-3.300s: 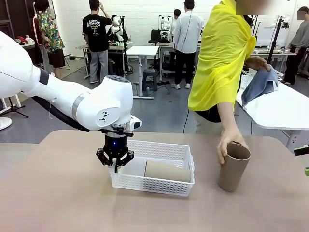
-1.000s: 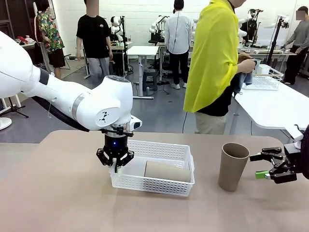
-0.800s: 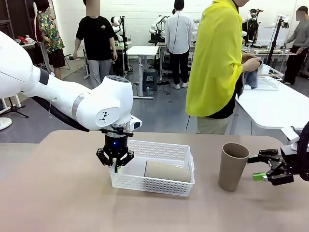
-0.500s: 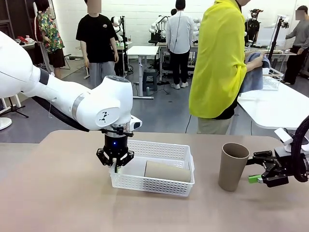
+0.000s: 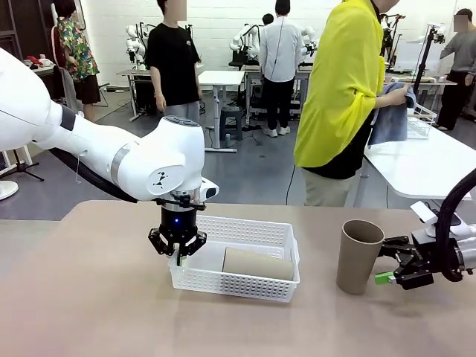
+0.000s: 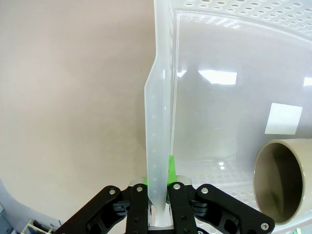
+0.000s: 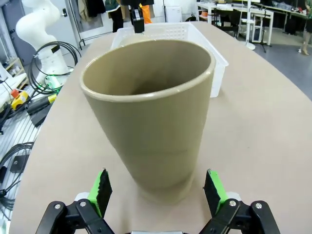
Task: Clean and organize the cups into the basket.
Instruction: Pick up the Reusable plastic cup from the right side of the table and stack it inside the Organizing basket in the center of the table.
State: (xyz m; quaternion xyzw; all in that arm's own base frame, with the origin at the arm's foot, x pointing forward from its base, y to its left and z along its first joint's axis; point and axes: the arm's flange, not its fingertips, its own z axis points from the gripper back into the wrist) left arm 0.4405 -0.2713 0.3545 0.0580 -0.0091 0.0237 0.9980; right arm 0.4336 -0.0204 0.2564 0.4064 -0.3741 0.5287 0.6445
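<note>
Tan cup [image 5: 359, 256] stands upright on the table [image 5: 97, 297] right of the basket [image 5: 245, 286], the right gripper [image 5: 384, 260] just beside it with fingers spread apart, while a second cup [image 5: 256, 264] lies inside the basket, whose left wall the left gripper [image 5: 179, 256] clamps.

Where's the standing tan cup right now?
In the front view, the standing tan cup is upright on the table, right of the basket; the open right tool sits just beside it.

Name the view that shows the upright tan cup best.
Right wrist view: the upright tan cup is close, rim, inside and base visible. The front view shows it small, side-on. The left wrist view shows the basket and the lying cup.
</note>
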